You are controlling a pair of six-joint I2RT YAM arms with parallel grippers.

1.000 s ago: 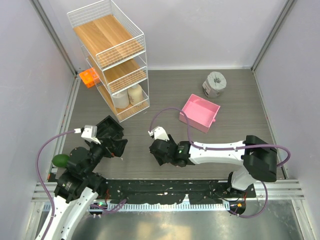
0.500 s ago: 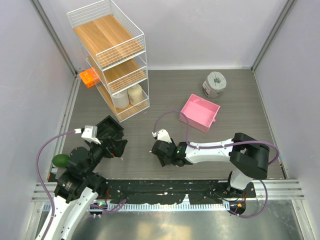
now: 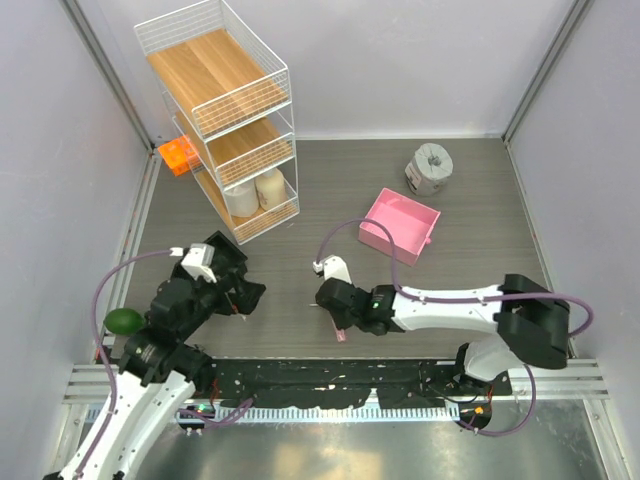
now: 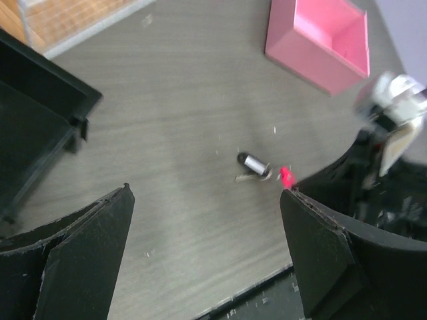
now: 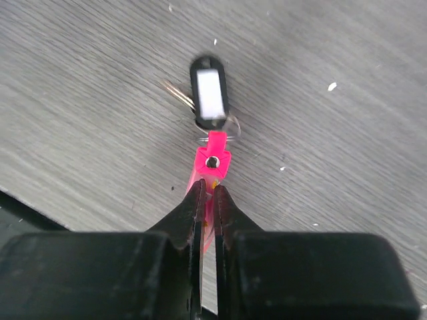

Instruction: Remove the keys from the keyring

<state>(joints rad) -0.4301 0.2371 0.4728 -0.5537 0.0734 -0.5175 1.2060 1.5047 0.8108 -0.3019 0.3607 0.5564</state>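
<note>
The keyring point(image 5: 212, 162), a narrow pink-red tag, lies on the grey table with my right gripper point(image 5: 207, 188) shut on its middle. Just beyond it, joined by a thin wire loop, lies the key point(image 5: 208, 93), black-headed with a white middle. From above, the right gripper point(image 3: 336, 312) covers most of the tag, and only the keyring's pink tail point(image 3: 341, 336) shows. In the left wrist view the key point(image 4: 252, 162) and a bit of the keyring point(image 4: 286, 176) lie ahead, to the right. My left gripper point(image 4: 207, 193) hangs open over bare table, well left of them.
A square pink tray point(image 3: 400, 225) sits behind the right arm, with a grey roll point(image 3: 429, 168) farther back. A white wire shelf point(image 3: 225, 110) stands at back left beside an orange block point(image 3: 176, 155). A green ball point(image 3: 123, 320) lies at the left edge. The table's near edge runs close in front of the tag.
My right gripper has gone from open to shut on the pink keyring and shifted slightly right. The left arm has swung a little toward the right.
</note>
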